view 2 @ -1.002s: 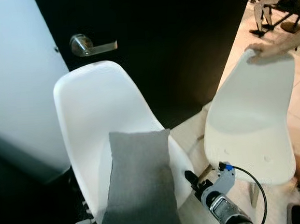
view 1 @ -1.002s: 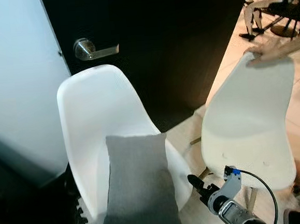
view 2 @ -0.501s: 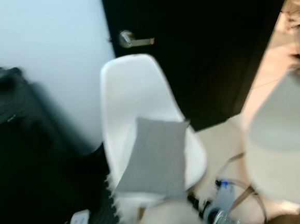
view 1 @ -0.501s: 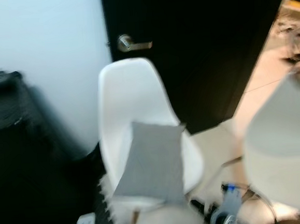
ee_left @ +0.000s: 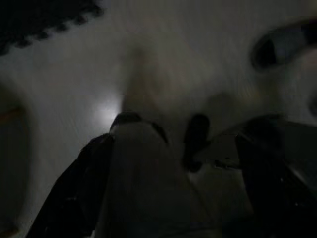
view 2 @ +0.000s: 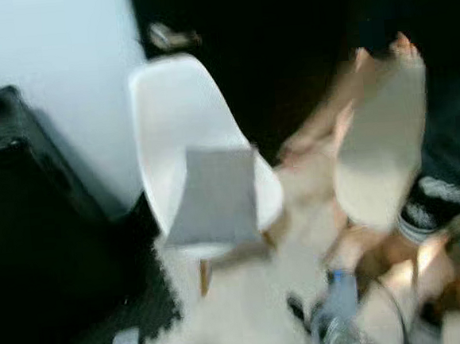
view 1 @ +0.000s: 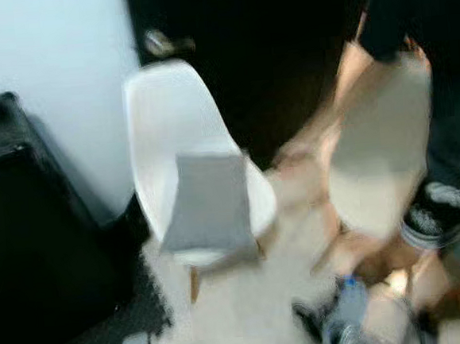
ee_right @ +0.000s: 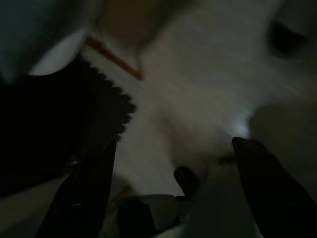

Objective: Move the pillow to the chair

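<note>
Grey pillow lies on seat of white chair, leaning on backrest. Second chair right, person's hand on it. Left gripper, right gripper low over floor, jaws spread, empty. Judgement: placement looks done; back off steadily, avoid nudging chair.

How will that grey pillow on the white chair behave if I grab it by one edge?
The grey pillow looks soft and flat, so it will probably sag. It seems light, leaning against the white chair back, so a nudge may slide it off the smooth seat.
</note>
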